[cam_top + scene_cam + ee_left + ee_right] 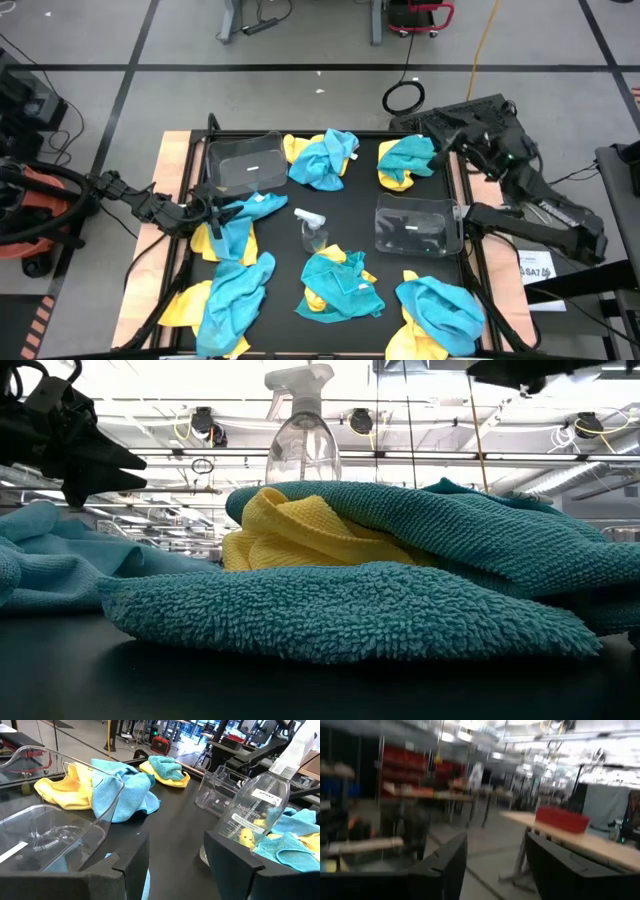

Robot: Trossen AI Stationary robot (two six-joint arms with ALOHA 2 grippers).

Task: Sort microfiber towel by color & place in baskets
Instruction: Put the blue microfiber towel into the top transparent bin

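Left end effector [213, 210] low over desk [365, 205] beside left basket [243, 163], fingers apart, holding nothing; right end effector [495, 865] raised, fingers parted, empty; towels [340, 283] scattered

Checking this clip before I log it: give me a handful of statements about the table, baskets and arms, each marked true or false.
1. Both baskets hold no towels. True: the basket at the table's far left and the basket on the right side are bare inside.
2. The spray bottle lies inside a basket. False: it is on the table between the two baskets.
3. The left gripper has open fingers with nothing between them. True.
4. Every towel on the table is yellow. False: blue towels and yellow towels lie in mixed heaps.
5. The right gripper is down among the towels. False: its wrist view shows only the room beyond the table.
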